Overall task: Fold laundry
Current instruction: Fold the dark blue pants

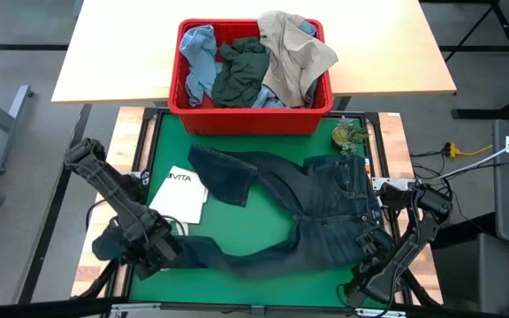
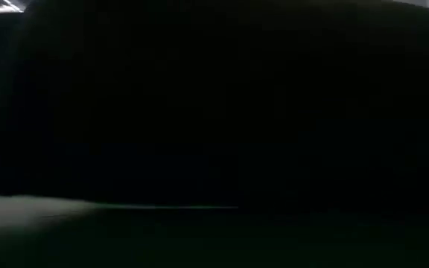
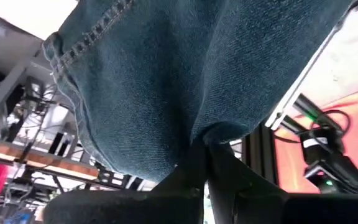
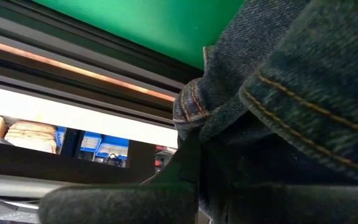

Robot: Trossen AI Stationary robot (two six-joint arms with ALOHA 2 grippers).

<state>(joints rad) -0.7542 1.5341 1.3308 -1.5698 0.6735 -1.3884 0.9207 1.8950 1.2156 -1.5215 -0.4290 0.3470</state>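
Dark navy jeans (image 1: 312, 216) lie spread on the green mat (image 1: 263, 234), waist toward the right. One leg (image 1: 224, 170) reaches far left and the other (image 1: 237, 258) runs along the near edge. My left gripper (image 1: 170, 250) is shut on the end of that near leg. My right gripper (image 1: 367, 258) is shut on the jeans' near right end. More laundry fills a red basket (image 1: 193, 113) at the far edge: a light blue piece (image 1: 199, 57), a dark green-grey piece (image 1: 241, 72) and a beige piece (image 1: 292, 51). The low view is dark and shows nothing. My left gripper pinches a bunched fold of denim (image 3: 213, 132) between its two shut fingers, close to the near leg's stitched hem (image 3: 61, 56). It comes from the table's near left, slanting down. The cloth rises in front of the fingers, lifted off the mat there. My right gripper pinches a gathered bunch of denim (image 4: 194, 118) with orange-stitched seams at the jeans' near right end. Its fingers come from the near right, slanting down. The cloth itself hides how many layers sit between them. The rest of the jeans lies on the mat.
A white tote bag with black lettering (image 1: 179, 194) lies on the mat's left part, close to my left arm. A small green thing (image 1: 350, 135) sits at the mat's far right corner. The red basket blocks the far edge.
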